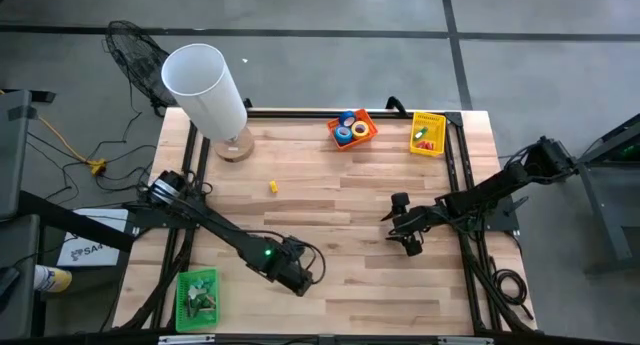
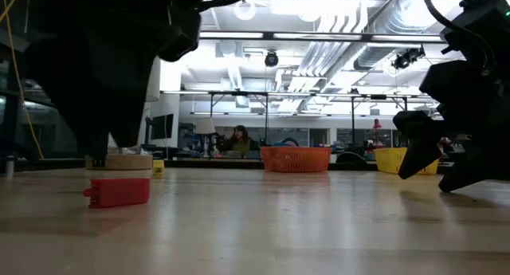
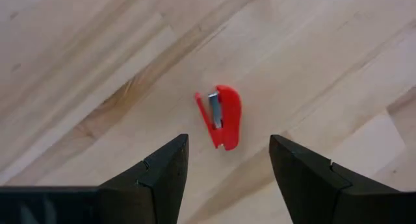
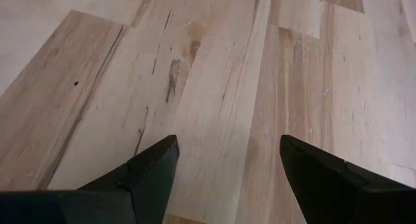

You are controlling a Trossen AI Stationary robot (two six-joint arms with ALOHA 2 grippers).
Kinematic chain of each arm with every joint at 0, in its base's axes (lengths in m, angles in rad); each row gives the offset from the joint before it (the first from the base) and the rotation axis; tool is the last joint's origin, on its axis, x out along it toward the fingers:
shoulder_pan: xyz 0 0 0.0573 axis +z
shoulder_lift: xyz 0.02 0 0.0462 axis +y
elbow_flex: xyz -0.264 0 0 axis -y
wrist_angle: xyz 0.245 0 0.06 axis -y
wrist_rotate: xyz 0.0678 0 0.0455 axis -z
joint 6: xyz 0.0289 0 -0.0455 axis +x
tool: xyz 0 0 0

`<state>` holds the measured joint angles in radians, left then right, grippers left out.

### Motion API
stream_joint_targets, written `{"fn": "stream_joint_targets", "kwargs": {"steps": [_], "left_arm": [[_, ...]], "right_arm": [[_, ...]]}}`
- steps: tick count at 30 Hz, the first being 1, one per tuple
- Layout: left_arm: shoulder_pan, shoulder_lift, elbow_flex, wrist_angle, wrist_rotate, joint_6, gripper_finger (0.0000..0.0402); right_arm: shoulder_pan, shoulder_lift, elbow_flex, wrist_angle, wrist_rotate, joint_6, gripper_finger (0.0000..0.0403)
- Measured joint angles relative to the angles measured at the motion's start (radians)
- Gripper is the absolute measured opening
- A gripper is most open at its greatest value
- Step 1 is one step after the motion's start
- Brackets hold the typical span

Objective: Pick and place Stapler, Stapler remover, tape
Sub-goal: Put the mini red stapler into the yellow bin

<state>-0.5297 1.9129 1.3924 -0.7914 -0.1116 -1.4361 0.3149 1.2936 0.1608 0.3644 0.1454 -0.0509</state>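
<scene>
The left gripper (image 3: 227,169), two dark wedge-shaped fingers spread apart with nothing between them, hangs over the near part of the pale wooden plank table (image 1: 340,195). Just ahead of its fingertips a small red plastic stapler (image 3: 221,117) lies flat on the boards, clear of both fingers; the low view shows the same red stapler (image 2: 118,191) resting on the tabletop beneath the dark bulk of that arm.

Well away to that gripper's right, across bare boards, the right gripper (image 4: 227,165) hovers above the wood with its fingers spread wide and empty.

Far beyond both tools, along the table's back edge, a small orange mesh basket (image 1: 366,118) holds ring-shaped tape rolls (image 1: 349,130) in blue and yellow. Beside it toward the right arm's side stands a yellow mesh basket (image 1: 428,119) with small red and green items. A green mesh basket (image 1: 197,299) sits at the near edge, beside the left arm's side. A large white cylinder (image 1: 205,90) stands on a round wooden base at the far corner on the left arm's side, and a tiny yellow object (image 1: 273,187) lies between it and the left gripper.
</scene>
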Motion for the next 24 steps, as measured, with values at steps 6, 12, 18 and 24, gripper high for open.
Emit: {"fn": "stream_joint_targets", "kwargs": {"steps": [6, 12, 18, 24], "left_arm": [[0.000, 0.060, 0.036, -0.018, 0.022, 0.016, 0.0211], [0.000, 0.093, 0.037, -0.023, 0.046, 0.010, 0.0211], [0.000, 0.109, 0.038, -0.010, 0.053, 0.010, 0.0211], [0.000, 0.113, 0.039, -0.009, 0.023, 0.008, 0.0211]], "right_arm": [[0.000, -0.006, 0.000, -0.003, -0.004, 0.001, 0.0265], [0.000, -0.006, 0.000, -0.001, -0.007, 0.000, 0.0265], [0.000, -0.006, 0.000, -0.001, -0.007, -0.002, 0.0265], [0.000, -0.006, 0.000, -0.001, -0.007, -0.002, 0.0265]]}}
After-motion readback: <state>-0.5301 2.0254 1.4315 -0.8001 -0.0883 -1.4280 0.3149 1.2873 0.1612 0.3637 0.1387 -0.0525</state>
